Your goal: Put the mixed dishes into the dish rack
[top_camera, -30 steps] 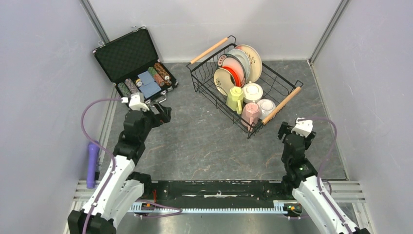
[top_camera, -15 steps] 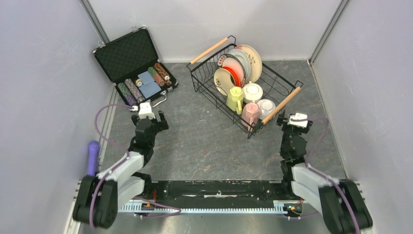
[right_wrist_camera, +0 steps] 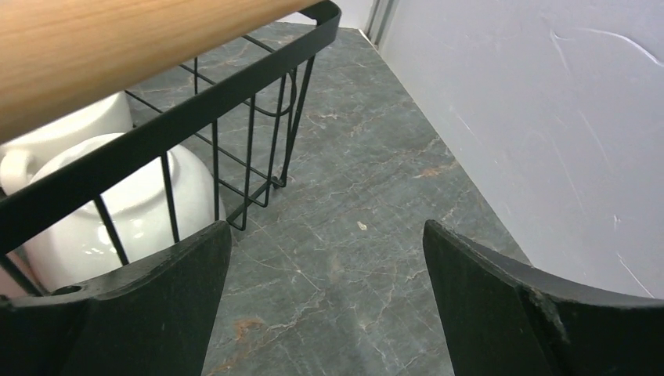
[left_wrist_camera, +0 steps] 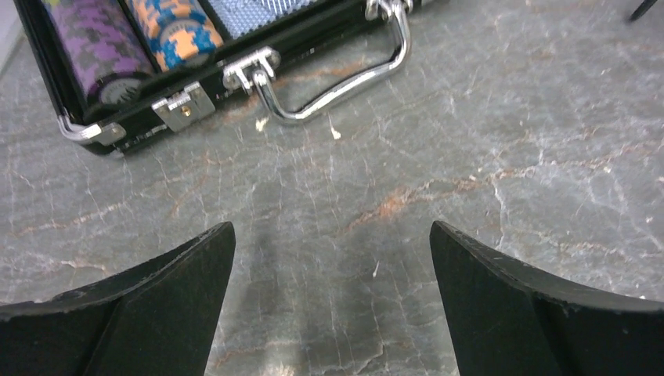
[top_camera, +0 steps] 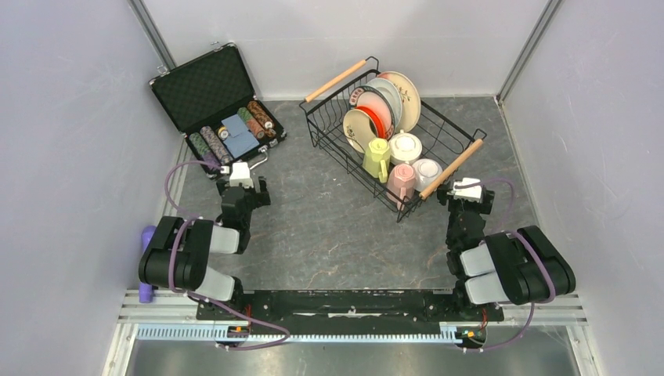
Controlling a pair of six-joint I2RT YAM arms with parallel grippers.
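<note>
From above, the grey stone table takes up most of the floor, with the dish rack at the far right, set at a slant. The open black case lies at the far left. Both arms are folded low at the near edge. The left gripper sits just near of the case and the right gripper just near of the rack's near wooden handle. All the dishes I can see are in the rack: 5 plates on edge along its far side, then a yellow-green mug, a pink mug and 2 white pieces nearer. A purple cylinder stands at the left rail. The left wrist camera shows the case's chrome handle, a latch, the chip stacks end-on and pale specks on the stone. There the left gripper has its jaws spread wide with nothing between them. The right wrist camera is the 1 that looks through the rack's wires. The wooden handle fills its top left and partly hides a white piece. The right gripper is likewise released, with bare table between its jaws.
</note>
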